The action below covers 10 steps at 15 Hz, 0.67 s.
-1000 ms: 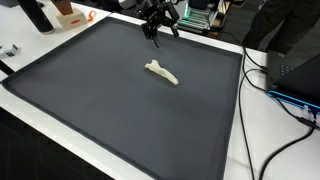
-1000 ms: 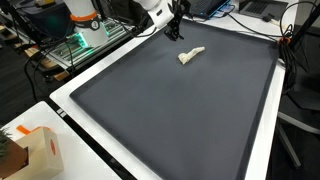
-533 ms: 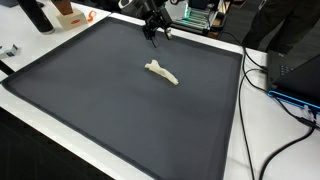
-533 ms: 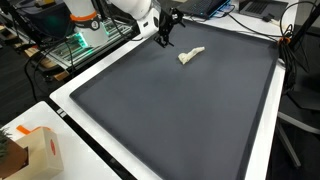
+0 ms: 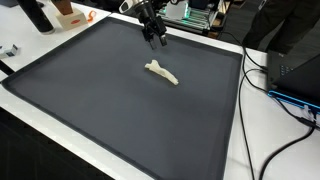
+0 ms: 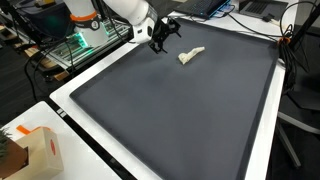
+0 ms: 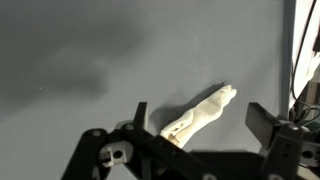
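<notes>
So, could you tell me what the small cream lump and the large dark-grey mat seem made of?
Small cream lump: perhaps cloth or foam, matte, with irregular folded edges. Large dark-grey mat: likely rubber or foam sheet, matte, without glare.

Both exterior views: light even, soft, from above. Mat dark and dull, a bit paler in middle. White piece bright, small soft shadow under it. Pictures small, grainy, fine parts hard to see. Wrist view dimmer, grey. Dark blotchy shadow on mat at left. Fingers close, black, out of focus. White piece there sharp enough.
</notes>
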{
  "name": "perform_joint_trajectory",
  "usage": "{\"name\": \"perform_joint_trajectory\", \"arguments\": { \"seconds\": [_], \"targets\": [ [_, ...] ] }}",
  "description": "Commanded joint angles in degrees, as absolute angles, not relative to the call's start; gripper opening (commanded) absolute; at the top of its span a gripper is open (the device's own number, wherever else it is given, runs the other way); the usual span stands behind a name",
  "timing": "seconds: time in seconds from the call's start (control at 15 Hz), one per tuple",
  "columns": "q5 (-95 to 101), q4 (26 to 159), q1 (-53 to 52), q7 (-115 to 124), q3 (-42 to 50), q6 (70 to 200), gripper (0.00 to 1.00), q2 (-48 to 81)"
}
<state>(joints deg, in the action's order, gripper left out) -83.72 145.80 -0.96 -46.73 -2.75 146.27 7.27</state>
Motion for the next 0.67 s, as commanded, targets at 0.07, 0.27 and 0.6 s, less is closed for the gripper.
{"name": "perform_joint_trajectory", "arguments": {
  "seconds": [0.07, 0.27, 0.6],
  "targets": [
    [-81.6, 145.2, -2.0, -41.2, -2.2, 149.1, 1.00, 9.0],
    [-78.8, 144.3, -2.0, -38.0, -2.1, 150.0, 1.00, 9.9],
    [-69.9, 141.7, -1.7, -32.1, -2.2, 151.1, 1.00, 11.0]
  ]
}}
